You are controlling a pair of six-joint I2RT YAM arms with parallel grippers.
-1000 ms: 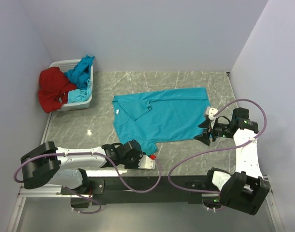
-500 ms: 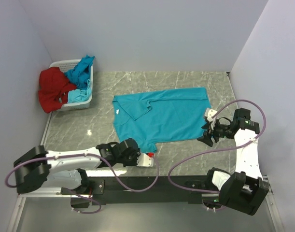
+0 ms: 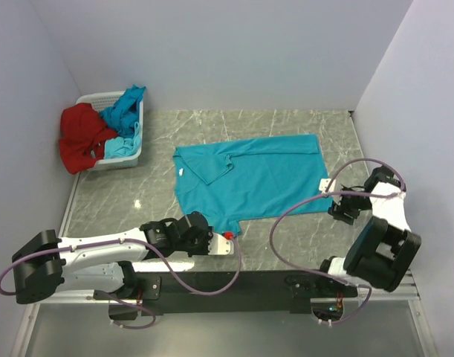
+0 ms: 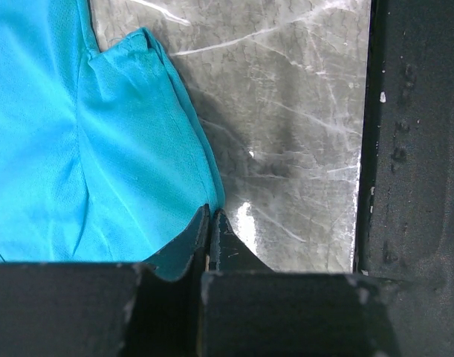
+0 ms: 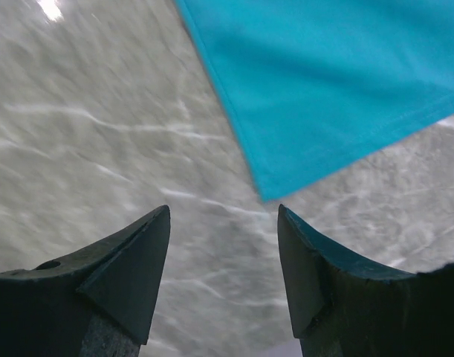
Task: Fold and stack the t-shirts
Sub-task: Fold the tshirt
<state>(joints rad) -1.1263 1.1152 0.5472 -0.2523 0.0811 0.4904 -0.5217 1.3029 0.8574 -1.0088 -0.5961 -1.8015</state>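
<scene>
One turquoise t-shirt (image 3: 249, 178) lies spread flat in the middle of the table. My left gripper (image 3: 224, 241) sits low at its near left corner. In the left wrist view the left gripper (image 4: 210, 213) is shut, and the edge of the t-shirt (image 4: 100, 149) runs right into its tips. My right gripper (image 3: 335, 199) is by the shirt's near right corner. It stands open (image 5: 223, 223) above bare table, and the corner of the t-shirt (image 5: 316, 89) ends just ahead of the tips, untouched. More t-shirts, one red (image 3: 82, 137) and some turquoise (image 3: 124, 111), are heaped in the basket.
The white plastic basket (image 3: 130, 155) stands at the back left against the wall. Walls close in the table on the left, back and right. A black rail (image 4: 412, 149) runs along the near edge, just on the near side of the left gripper.
The left gripper has closed at the shirt's near left corner and its arm has risen slightly. The right arm has swung out to the right, its gripper now facing the near right corner.
</scene>
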